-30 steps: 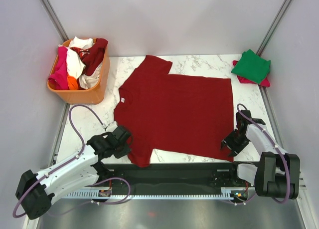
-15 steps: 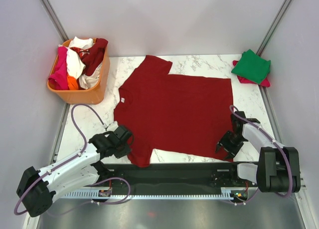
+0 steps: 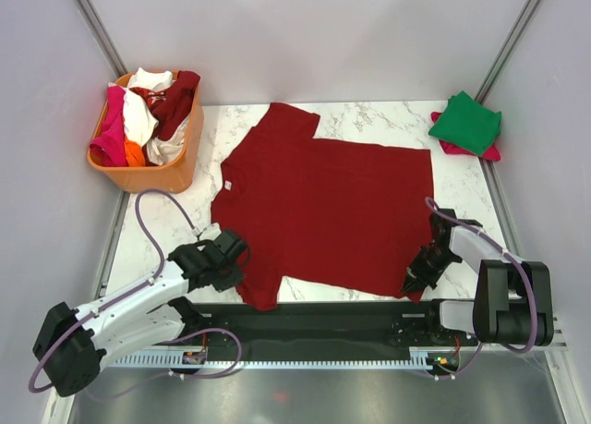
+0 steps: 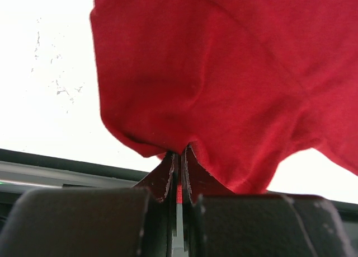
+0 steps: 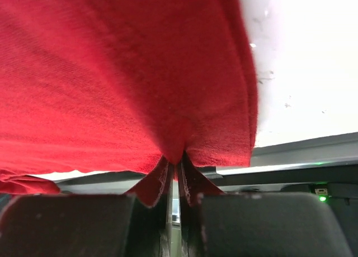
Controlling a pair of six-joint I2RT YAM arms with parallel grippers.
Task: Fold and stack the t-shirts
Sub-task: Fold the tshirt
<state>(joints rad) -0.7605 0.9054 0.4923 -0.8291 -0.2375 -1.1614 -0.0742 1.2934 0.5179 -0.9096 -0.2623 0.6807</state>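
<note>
R gripper (image 3: 414, 282), spread earlier, now pinches dark red t-shirt (image 3: 323, 202) hem corner; L gripper (image 3: 242, 260) still pinches sleeve. Folded t-shirts (image 3: 466, 122): 2.

A: How much of the pink-red shirt (image 3: 491, 153) at two o'clock shows?
B: Only a rim; the green shirt (image 3: 466, 121) covers the rest.
A: The basket (image 3: 152, 176) at ten?
B: Its shirts (image 3: 143, 115) overlap; uncountable. In wrist views the dark red shirt (image 4: 224, 72) runs past the edges.

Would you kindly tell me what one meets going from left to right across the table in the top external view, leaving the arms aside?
orange basket with loose shirts → dark red t-shirt spread flat → folded green t-shirt
</note>
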